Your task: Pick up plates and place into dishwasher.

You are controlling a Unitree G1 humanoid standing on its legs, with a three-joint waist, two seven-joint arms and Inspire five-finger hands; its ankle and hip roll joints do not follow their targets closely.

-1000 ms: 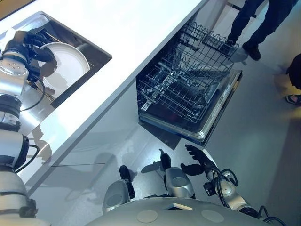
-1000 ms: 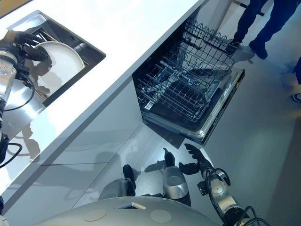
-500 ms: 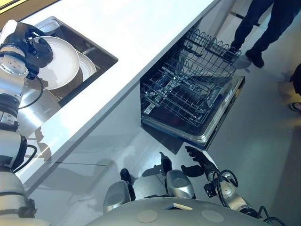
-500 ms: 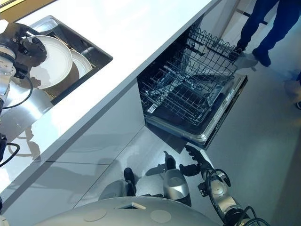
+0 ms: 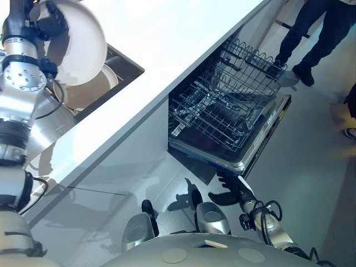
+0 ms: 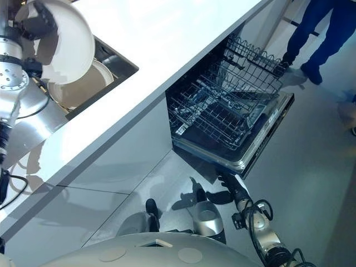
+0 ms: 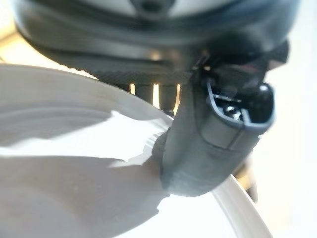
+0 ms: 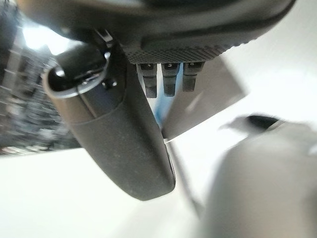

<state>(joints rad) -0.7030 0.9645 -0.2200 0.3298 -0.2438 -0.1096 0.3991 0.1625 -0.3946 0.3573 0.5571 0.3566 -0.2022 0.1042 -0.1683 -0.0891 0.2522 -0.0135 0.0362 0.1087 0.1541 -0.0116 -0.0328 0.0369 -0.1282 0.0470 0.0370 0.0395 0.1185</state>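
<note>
Left hand [image 5: 51, 21] grips 1 plate [image 5: 80, 47] by its rim above the sink [image 5: 127, 62], mid-carry; next it likely must swing across to the open dishwasher [image 5: 222, 117], while the right hand [image 5: 232, 188] hangs low, fingers relaxed.

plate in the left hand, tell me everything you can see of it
The plate is white, round and glossy, ceramic by its look, with a shallow raised rim. It is held tilted above the sink, its face towards the camera. The left hand pinches its edge, thumb on the face; nothing else touches it.
</note>
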